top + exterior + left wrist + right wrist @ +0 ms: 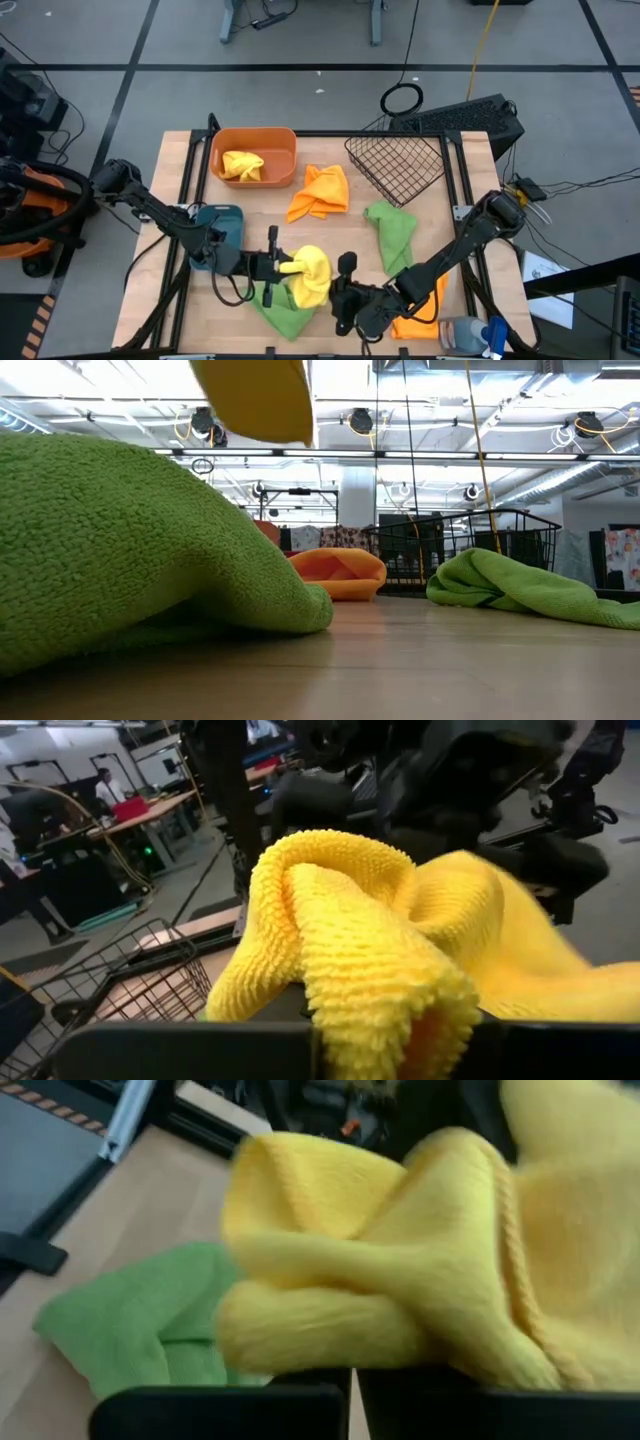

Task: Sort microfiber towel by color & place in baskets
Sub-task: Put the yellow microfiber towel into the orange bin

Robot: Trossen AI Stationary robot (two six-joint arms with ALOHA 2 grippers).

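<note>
A wide workshop with grey floor and ceiling lamps surrounds the wooden surface [160, 260]. Near its front edge, the left gripper [285, 267] clenches one yellow towel [310, 275] above a green towel [283, 312], the right gripper empty beside it. The orange tub [254, 157] and mesh basket [396, 165] stand farther back, the teal tub beside the left arm.

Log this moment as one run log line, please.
left tool: shut on yellow towel | right tool: empty beside yellow towel | orange tub: one yellow towel inside
</note>
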